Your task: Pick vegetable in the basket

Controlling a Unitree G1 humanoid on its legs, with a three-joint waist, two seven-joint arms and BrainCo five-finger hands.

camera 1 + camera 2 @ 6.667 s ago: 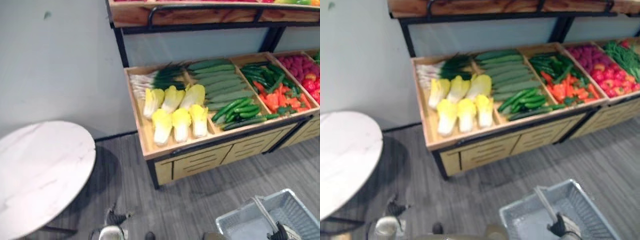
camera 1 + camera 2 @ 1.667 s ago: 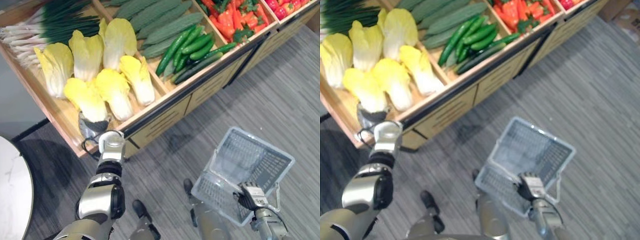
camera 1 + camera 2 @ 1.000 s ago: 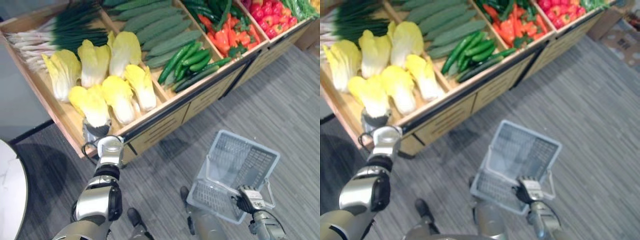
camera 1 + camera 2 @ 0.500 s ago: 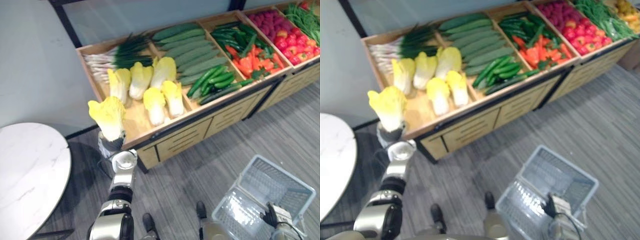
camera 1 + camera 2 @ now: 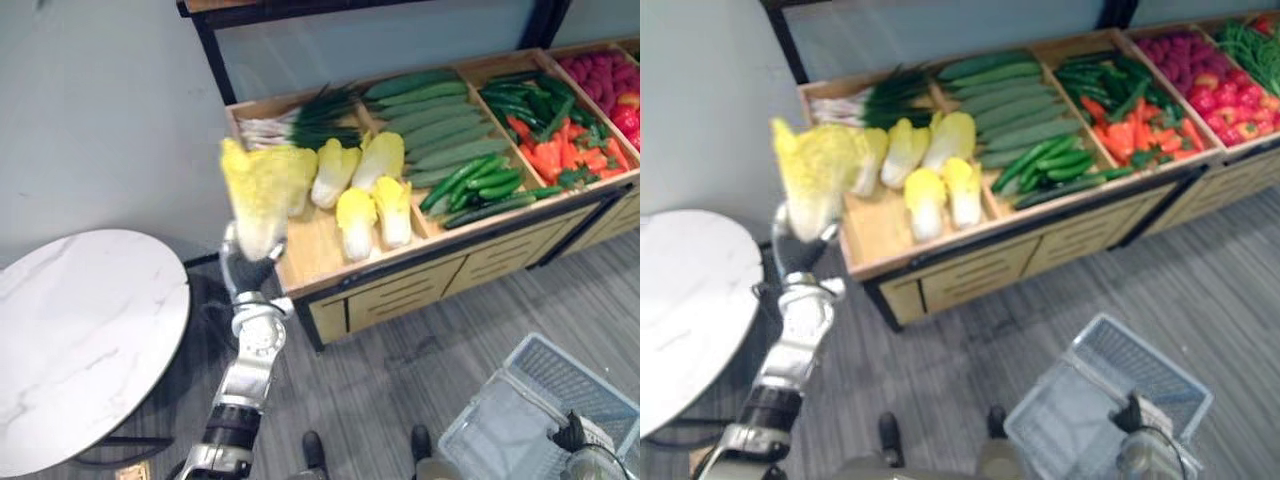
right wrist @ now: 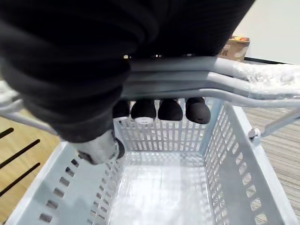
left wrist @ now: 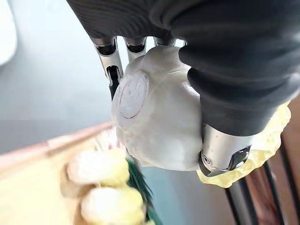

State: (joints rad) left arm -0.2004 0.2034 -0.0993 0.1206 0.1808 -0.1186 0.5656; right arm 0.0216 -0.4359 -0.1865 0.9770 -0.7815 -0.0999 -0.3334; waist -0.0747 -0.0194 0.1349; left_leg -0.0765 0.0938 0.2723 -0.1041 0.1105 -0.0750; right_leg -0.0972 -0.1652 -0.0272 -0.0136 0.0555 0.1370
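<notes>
My left hand (image 5: 247, 268) is shut on a yellow napa cabbage (image 5: 257, 187), held upright in the air in front of the left end of the wooden produce stand (image 5: 340, 265). In the left wrist view the cabbage's white base (image 7: 154, 117) sits between the fingers and thumb. At the lower right, my right hand (image 5: 574, 437) is shut on the handle (image 6: 197, 79) of a grey plastic basket (image 5: 520, 415). The basket hangs low over the floor, and its inside (image 6: 159, 192) holds nothing.
The stand's bins hold more napa cabbages (image 5: 365, 195), scallions (image 5: 295, 120), cucumbers (image 5: 440, 130), green and orange peppers (image 5: 555, 150) and red fruit (image 5: 610, 85). A round white marble table (image 5: 80, 340) stands at the left. Grey wood floor lies between stand and basket.
My left hand has lifted the cabbage higher, off the stand's front edge. The camera has shifted, and the basket sits lower right in view.
</notes>
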